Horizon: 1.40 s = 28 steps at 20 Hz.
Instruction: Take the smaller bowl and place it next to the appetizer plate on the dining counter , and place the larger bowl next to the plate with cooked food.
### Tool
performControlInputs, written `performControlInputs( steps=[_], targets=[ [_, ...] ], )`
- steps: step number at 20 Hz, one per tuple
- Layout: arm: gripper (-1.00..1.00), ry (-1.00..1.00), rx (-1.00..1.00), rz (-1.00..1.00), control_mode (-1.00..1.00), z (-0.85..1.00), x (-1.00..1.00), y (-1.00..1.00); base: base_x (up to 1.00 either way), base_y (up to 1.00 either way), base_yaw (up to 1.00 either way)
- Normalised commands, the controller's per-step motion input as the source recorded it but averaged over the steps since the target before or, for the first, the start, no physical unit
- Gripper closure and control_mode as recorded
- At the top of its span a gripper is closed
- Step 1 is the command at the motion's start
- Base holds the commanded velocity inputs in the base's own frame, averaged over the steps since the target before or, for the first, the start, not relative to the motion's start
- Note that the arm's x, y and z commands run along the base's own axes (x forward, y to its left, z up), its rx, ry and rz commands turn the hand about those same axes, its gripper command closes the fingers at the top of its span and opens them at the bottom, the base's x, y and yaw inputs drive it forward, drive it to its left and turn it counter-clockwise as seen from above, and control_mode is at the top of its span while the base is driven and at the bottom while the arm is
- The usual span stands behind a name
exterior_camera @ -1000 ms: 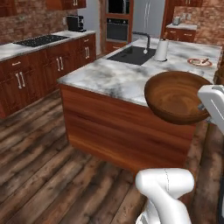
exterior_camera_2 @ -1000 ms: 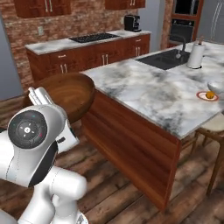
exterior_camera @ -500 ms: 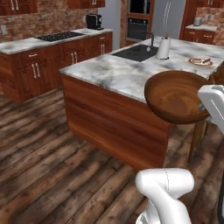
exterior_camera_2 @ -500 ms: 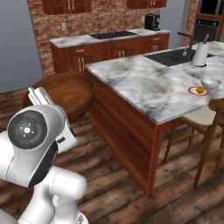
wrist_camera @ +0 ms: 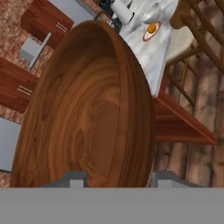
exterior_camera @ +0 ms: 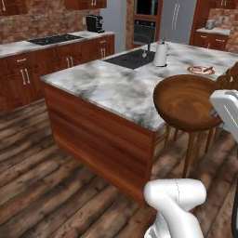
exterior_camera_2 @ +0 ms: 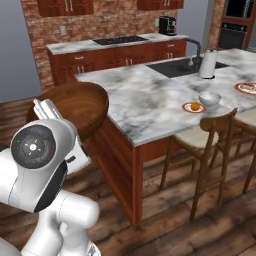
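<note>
The larger bowl (exterior_camera: 186, 101), wide and dark brown wood, hangs in the air off the dining counter's (exterior_camera: 114, 83) near corner. My gripper (wrist_camera: 118, 178) is shut on its rim, and its hollow faces the hand camera. In the right base view the larger bowl (exterior_camera_2: 75, 104) sits just above my arm's wrist, left of the dining counter (exterior_camera_2: 145, 97). The smaller bowl (exterior_camera_2: 210, 98) stands on the marble right beside the appetizer plate (exterior_camera_2: 193, 107) with its orange item. Farther along lies the plate with cooked food (exterior_camera_2: 247, 87), seen also as the plate with cooked food (exterior_camera: 201, 69).
A white paper towel roll (exterior_camera: 160, 54) stands by the dark sink (exterior_camera: 132, 59) and faucet. Wooden chairs (exterior_camera_2: 212, 142) line the counter's right side. A chair (exterior_camera: 193, 148) shows below the held bowl. Wall cabinets with a cooktop (exterior_camera: 55, 39) run along the brick wall.
The counter has shifted left as the base drove around the counter's corner. The wooden bowl has stayed in my gripper in the same place relative to the arm.
</note>
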Motion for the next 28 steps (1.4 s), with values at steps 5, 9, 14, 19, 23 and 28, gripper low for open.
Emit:
performControlInputs(
  steps=[5, 9, 14, 19, 23, 28],
  targets=[
    [1.0, 0.0, 0.0, 0.0, 1.0, 0.0, 0.0, 0.0, 0.15, -1.0, 0.14],
    [1.0, 0.0, 0.0, 0.0, 1.0, 0.0, 0.0, 0.0, 0.19, -1.0, 0.12],
    [1.0, 0.0, 0.0, 0.0, 1.0, 0.0, 0.0, 0.0, 0.2, -1.0, 0.11],
    [1.0, 0.0, 0.0, 0.0, 1.0, 0.0, 0.0, 0.0, 0.21, -1.0, 0.11],
    [1.0, 0.0, 0.0, 0.0, 1.0, 0.0, 0.0, 0.0, 0.18, -1.0, 0.12],
    [1.0, 0.0, 0.0, 0.0, 1.0, 0.0, 0.0, 0.0, 0.21, -1.0, 0.16]
  ],
)
